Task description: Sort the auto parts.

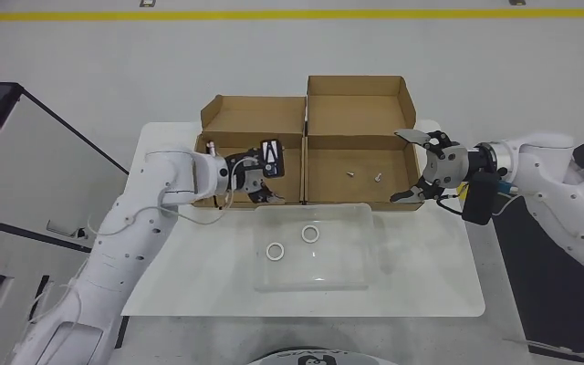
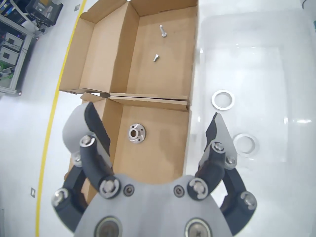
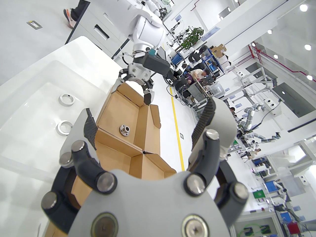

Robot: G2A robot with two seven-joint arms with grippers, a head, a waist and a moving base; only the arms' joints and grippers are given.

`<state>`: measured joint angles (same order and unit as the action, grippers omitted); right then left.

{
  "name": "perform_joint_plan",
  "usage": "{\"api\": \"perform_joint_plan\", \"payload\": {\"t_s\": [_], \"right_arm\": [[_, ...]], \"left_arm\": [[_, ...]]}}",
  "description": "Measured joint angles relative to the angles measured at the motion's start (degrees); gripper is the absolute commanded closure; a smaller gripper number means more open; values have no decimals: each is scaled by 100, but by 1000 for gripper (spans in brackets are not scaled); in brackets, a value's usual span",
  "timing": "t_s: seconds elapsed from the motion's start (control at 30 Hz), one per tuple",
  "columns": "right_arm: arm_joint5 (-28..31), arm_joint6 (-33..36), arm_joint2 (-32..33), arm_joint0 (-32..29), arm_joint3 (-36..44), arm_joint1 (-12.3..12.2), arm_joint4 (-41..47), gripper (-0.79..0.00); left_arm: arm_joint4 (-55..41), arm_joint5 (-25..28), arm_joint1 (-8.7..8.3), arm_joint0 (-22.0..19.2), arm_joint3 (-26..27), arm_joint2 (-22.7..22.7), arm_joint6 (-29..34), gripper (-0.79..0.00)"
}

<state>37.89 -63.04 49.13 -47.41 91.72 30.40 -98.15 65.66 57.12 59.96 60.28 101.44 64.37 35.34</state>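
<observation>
Two rings in the tray: are those the ones to fetch, going by the top view?

I'd say so. The nearer ring and the other ring lie flat in the clear tray, in front of the two boxes. Your left gripper hangs over the front wall of the left box, jaws spread and holding nothing. Your right gripper sits at the outer end of the right box, also spread and empty, well apart from both rings.

And the left wrist view?

The nearer ring lies just beside your left gripper, across the box wall on the tray side. The other ring is a little beyond it. A round fitting rests in the box below the jaws, and two bolts lie in the far box. A ring has no long axis, so the wrist turn should matter little. Its flatness is what I'd expect to make the pinch hard.

The right wrist view?

Your right gripper gapes wide. Both rings lie off toward the tray side, and the left gripper hangs closer to them. The left arm is nearer, so use it.
</observation>
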Motion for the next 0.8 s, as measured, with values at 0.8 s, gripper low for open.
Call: {"api": "perform_joint_plan", "payload": {"t_s": [0.8], "right_arm": [[0, 0, 0, 0, 0, 0, 0, -785]], "left_arm": [[-1462, -361, -300, 809, 1124, 143, 1542, -785]]}}
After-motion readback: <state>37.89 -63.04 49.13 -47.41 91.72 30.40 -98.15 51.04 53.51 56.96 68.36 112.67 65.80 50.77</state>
